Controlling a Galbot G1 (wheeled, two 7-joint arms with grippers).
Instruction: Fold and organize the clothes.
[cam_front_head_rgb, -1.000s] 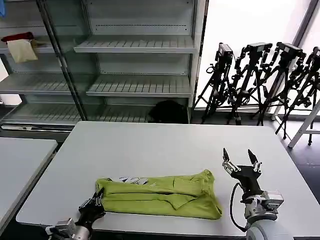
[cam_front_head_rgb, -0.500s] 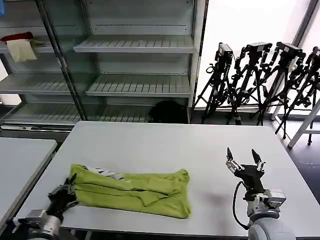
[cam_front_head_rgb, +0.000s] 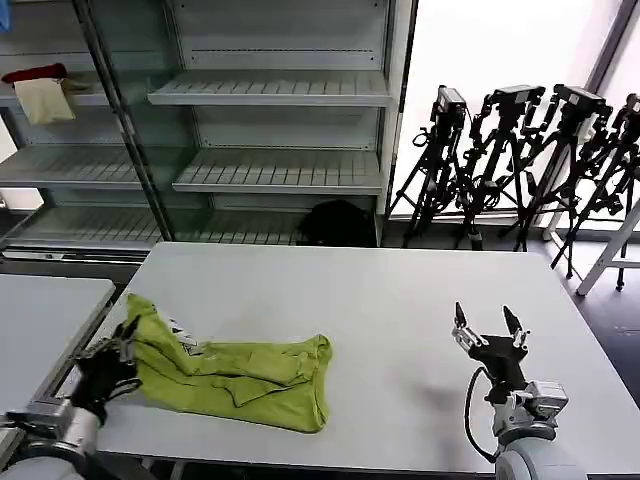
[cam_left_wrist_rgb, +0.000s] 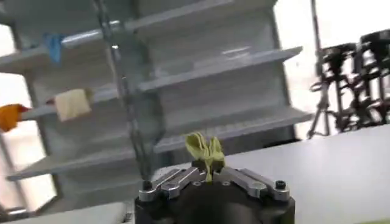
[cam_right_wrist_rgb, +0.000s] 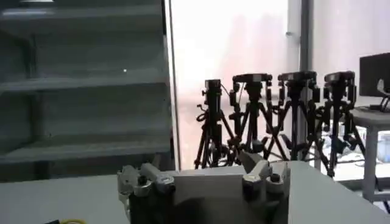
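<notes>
One T-shirt (cam_front_head_rgb: 235, 375) is counted on one white table (cam_front_head_rgb: 380, 300), and a second table (cam_front_head_rgb: 40, 310) is seen beside it. Two grippers are seen: the left gripper (cam_front_head_rgb: 118, 352) and the right gripper (cam_front_head_rgb: 490, 330). At least three cloths are counted on the shelving: one red cloth, one cream cloth and one blue cloth. At least four tripods (cam_front_head_rgb: 520, 160) are counted by the window.

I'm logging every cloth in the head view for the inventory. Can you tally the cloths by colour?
Yellow-green: 1, the T-shirt on the table, pinched by the left gripper
Red: 1, the red cloth on the shelf
Cream: 1, the cream cloth hanging from the same shelf
Blue: 1, the blue cloth at the top left edge
Total: 4
</notes>
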